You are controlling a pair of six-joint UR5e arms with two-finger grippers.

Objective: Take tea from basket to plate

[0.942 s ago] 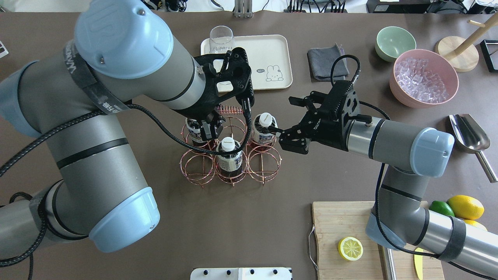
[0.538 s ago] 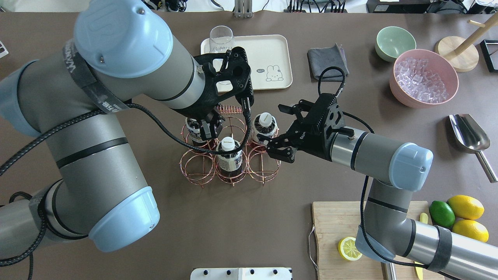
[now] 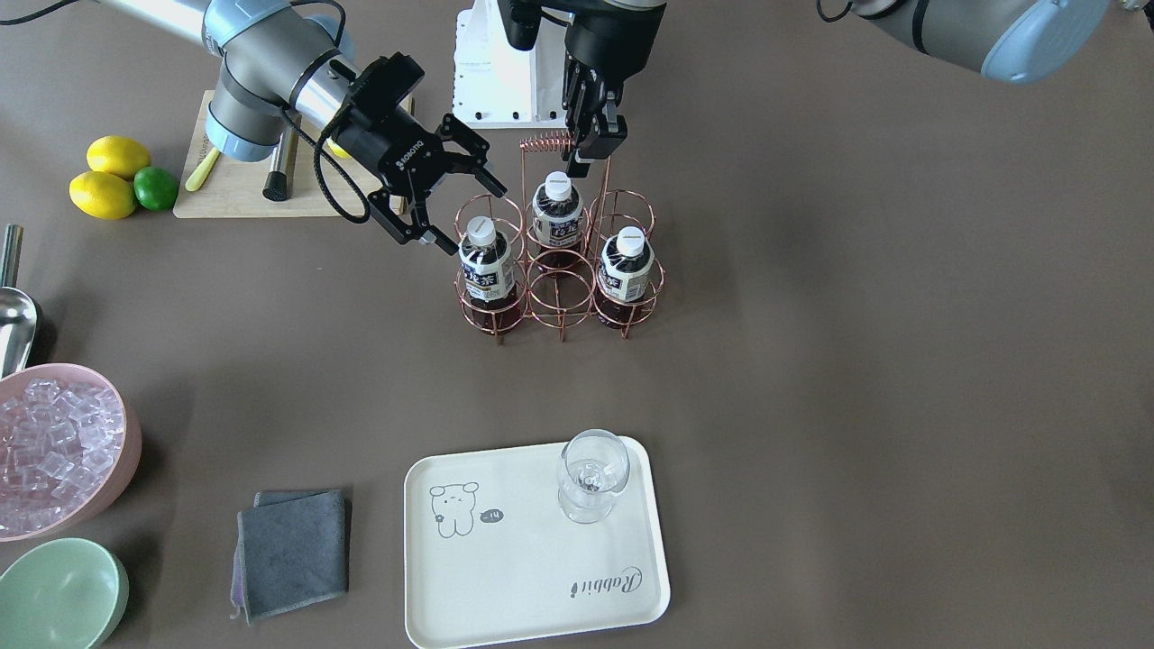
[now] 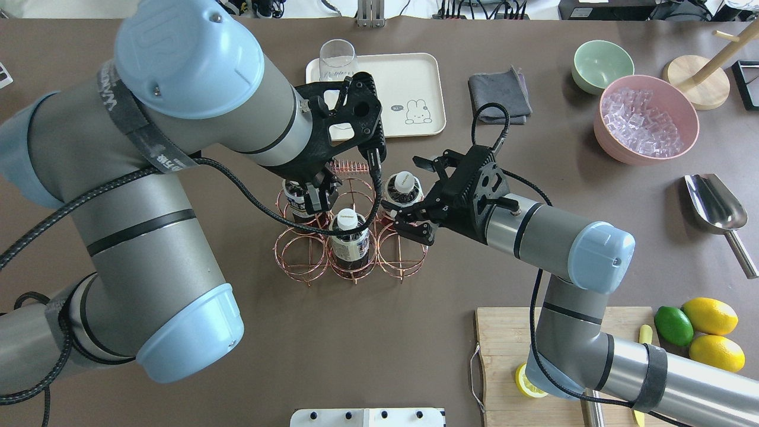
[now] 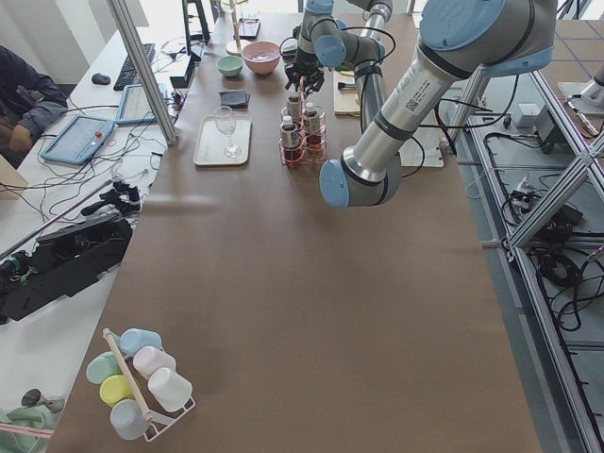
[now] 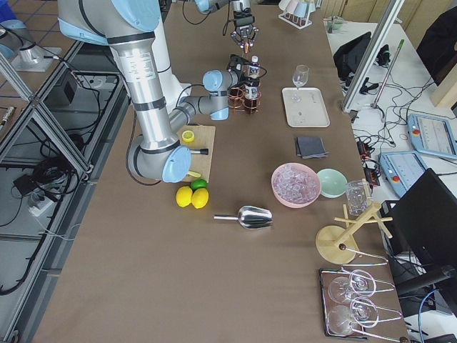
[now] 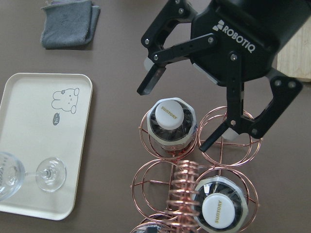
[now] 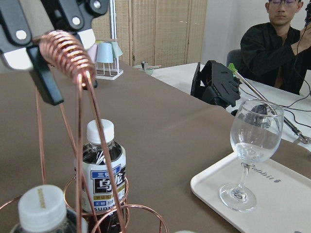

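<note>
Three tea bottles stand in the copper wire basket point(image 4: 299, 256). My right gripper point(image 4: 408, 193) is open, one finger on each side of the back-right tea bottle point(image 4: 403, 188) near its white cap, not closed on it. The left wrist view shows the same: open fingers point(image 7: 149, 81) flanking the bottle point(image 7: 171, 116). My left gripper point(image 3: 590, 144) is shut on the basket's coiled handle point(image 3: 545, 141). It partly hides one bottle point(image 4: 293, 198) from overhead. The cream plate point(image 3: 532, 559) lies apart from the basket, on the far side of the table from me.
A wine glass point(image 3: 590, 473) stands on the plate. A grey cloth point(image 3: 293, 550), a pink bowl of ice point(image 3: 54, 451) and a mint green bowl point(image 3: 54, 595) lie to my right. A cutting board point(image 4: 510, 338) and a metal scoop point(image 4: 717, 204) are nearer me.
My right gripper has moved left and brought its open fingers around the back-right bottle. My left gripper has stayed on the handle.
</note>
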